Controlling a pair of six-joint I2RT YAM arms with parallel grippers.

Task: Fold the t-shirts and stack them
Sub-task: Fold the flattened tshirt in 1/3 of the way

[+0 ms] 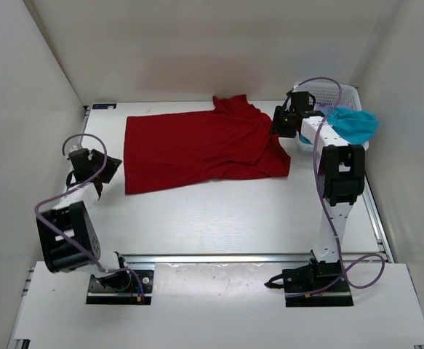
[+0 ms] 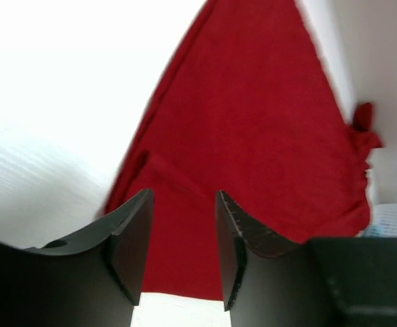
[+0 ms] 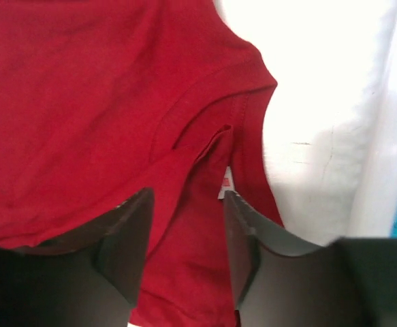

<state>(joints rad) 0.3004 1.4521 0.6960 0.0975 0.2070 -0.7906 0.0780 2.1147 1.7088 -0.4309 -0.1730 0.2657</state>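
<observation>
A red t-shirt (image 1: 201,145) lies spread flat on the white table (image 1: 219,218), with one sleeve bunched at the back. My left gripper (image 1: 108,171) is open and empty just off the shirt's left edge; in the left wrist view the red shirt (image 2: 252,116) fills the space ahead of the open gripper (image 2: 183,228). My right gripper (image 1: 279,128) is open over the shirt's right end. In the right wrist view the gripper (image 3: 188,228) straddles a fold of red cloth (image 3: 103,102) near the collar, beside a white label (image 3: 225,185).
A white basket (image 1: 357,93) stands at the back right with a teal shirt (image 1: 355,123) hanging over its rim. The basket also shows in the left wrist view (image 2: 395,219) and in the right wrist view (image 3: 378,136). White walls enclose the table on three sides.
</observation>
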